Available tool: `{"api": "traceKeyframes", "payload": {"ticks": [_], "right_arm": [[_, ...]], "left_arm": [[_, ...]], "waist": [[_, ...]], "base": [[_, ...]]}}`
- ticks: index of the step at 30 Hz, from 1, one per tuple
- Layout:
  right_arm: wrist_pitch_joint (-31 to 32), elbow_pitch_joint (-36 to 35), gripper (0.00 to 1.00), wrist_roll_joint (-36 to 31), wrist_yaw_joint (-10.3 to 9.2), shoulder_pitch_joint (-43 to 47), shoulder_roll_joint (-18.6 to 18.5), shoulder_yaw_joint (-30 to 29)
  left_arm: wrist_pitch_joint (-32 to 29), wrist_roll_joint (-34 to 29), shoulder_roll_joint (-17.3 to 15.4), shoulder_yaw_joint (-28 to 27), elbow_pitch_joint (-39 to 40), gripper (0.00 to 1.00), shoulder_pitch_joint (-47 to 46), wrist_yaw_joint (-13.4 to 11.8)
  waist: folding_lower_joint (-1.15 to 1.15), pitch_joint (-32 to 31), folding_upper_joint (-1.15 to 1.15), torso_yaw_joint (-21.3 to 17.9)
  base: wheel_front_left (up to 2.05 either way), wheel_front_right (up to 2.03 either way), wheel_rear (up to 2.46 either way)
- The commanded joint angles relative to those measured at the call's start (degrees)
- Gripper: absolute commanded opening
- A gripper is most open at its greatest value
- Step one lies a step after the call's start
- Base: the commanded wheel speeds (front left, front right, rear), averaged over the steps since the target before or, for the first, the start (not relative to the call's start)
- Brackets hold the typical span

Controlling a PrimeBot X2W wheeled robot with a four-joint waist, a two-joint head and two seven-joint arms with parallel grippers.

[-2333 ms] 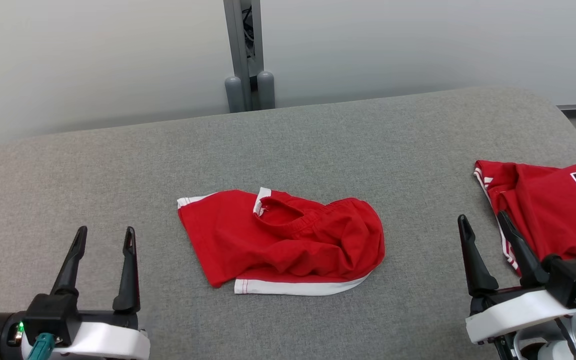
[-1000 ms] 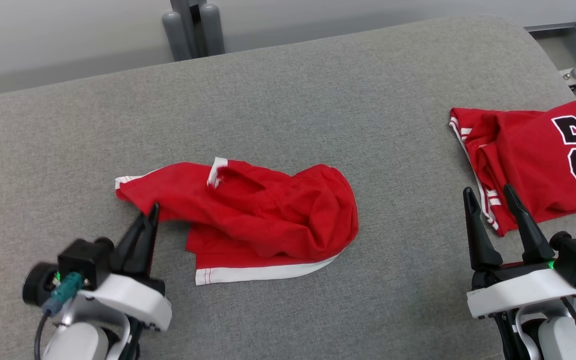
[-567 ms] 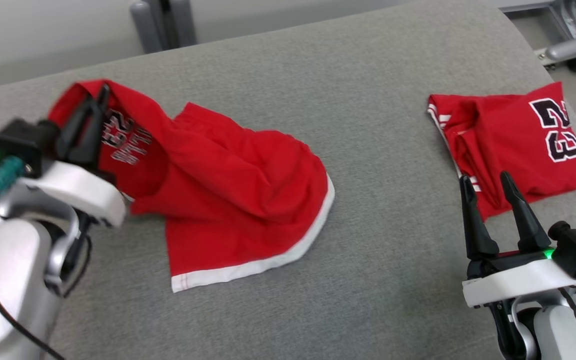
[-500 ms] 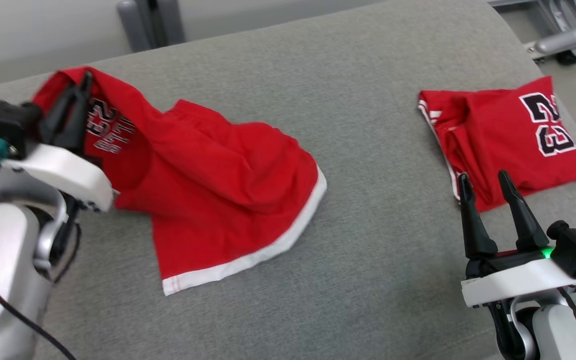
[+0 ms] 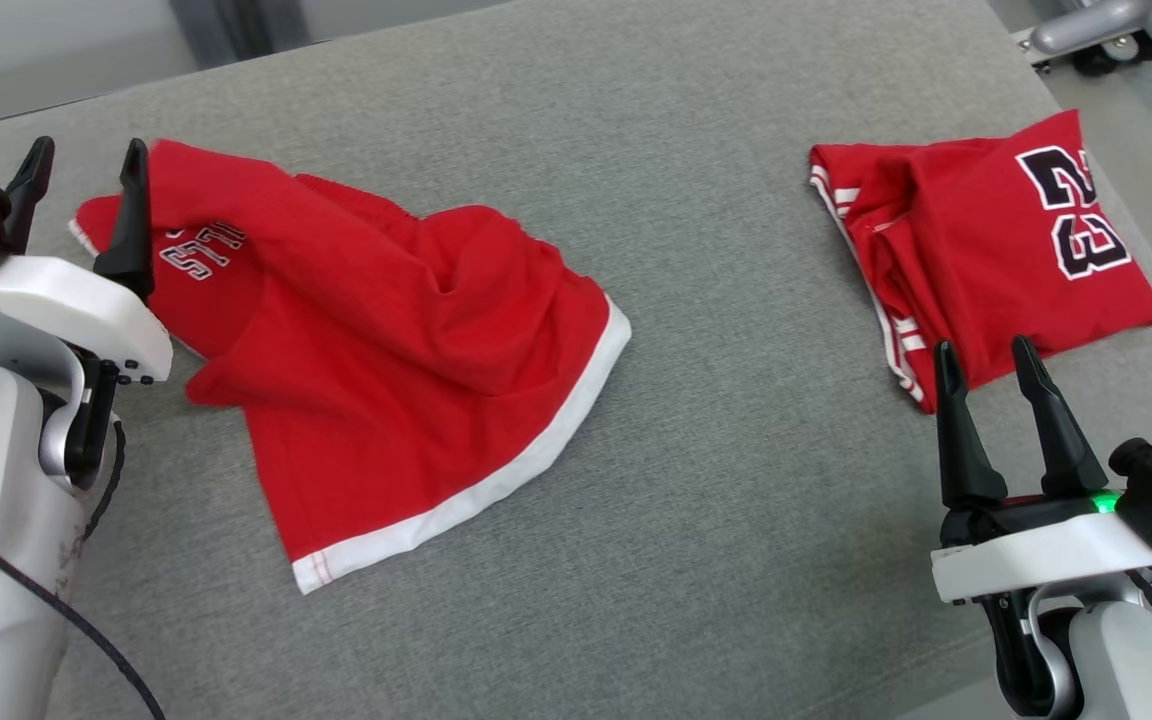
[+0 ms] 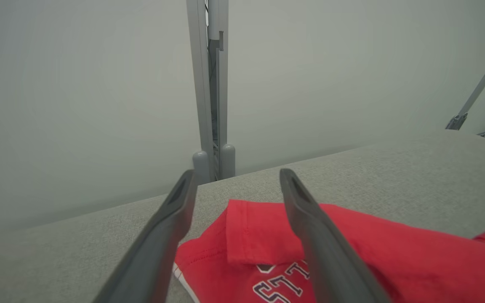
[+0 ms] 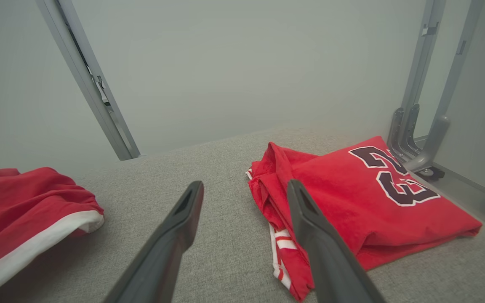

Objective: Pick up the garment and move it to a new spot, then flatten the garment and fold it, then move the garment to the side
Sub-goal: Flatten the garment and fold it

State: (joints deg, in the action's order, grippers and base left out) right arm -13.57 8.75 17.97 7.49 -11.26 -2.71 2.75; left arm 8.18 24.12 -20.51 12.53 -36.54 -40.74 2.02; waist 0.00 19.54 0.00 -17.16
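Released from the left gripper (image 5: pixel 84 150), whose fingers pinched its corner a moment ago and now stand spread at that corner, the red garment (image 5: pixel 386 340) lies rumpled on the left part of the grey table (image 5: pixel 716 480), white hem nearest the robot, lettering by the far corner. At near right the right gripper (image 5: pixel 981 345) hovers, fingers apart and empty. Just beyond it rests a folded red jersey (image 5: pixel 996 250) numbered 23.
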Motion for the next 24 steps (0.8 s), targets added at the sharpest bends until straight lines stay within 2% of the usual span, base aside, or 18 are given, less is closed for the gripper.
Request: {"api": "traceKeyframes", "payload": {"ticks": [1, 7, 15, 16, 19, 24], "right_arm": [[-0.3, 0.4, 1.0, 0.0, 0.01, -0.3, -0.3, 0.1], [-0.4, 0.0, 1.0, -0.9, 0.01, -0.5, -0.4, -0.9], [0.4, -1.7, 1.0, -2.5, 0.01, 0.2, -0.4, -2.1], [0.4, -1.7, 1.0, -2.5, 0.01, 0.2, -0.4, -2.1], [1.0, -2.2, 1.0, -3.1, 0.01, 0.6, -0.4, -2.3], [1.9, -3.2, 1.0, -3.9, 0.01, 1.3, -0.4, -2.4]], "left_arm": [[1.2, -0.1, -0.2, -0.3, -0.1, 1.0, 0.4, -0.2], [5.3, 1.0, 0.8, -1.9, 4.4, 1.0, 6.1, -1.8], [6.8, -1.6, 2.6, -4.1, 22.2, 1.0, 18.5, -8.2], [6.8, -1.6, 2.6, -4.1, 22.2, 1.0, 18.5, -8.2], [6.9, -2.8, 3.6, -4.8, 29.4, 1.0, 23.8, -10.4], [6.9, -5.2, 4.2, -4.5, 37.9, 1.0, 31.3, -12.9]], "waist": [[0.0, -0.2, 0.0, 1.0], [0.0, -1.4, 0.0, 4.5], [0.0, -3.4, 0.0, 8.2], [0.0, -3.4, 0.0, 8.2], [0.0, -4.6, 0.0, 9.1], [0.0, -6.6, 0.0, 10.2]], "base": [[0.0, 0.0, 0.0], [0.0, 0.0, 0.0], [0.0, 0.0, 0.0], [0.0, 0.0, 0.0], [0.0, 0.0, 0.0], [0.0, 0.0, 0.0]]}}
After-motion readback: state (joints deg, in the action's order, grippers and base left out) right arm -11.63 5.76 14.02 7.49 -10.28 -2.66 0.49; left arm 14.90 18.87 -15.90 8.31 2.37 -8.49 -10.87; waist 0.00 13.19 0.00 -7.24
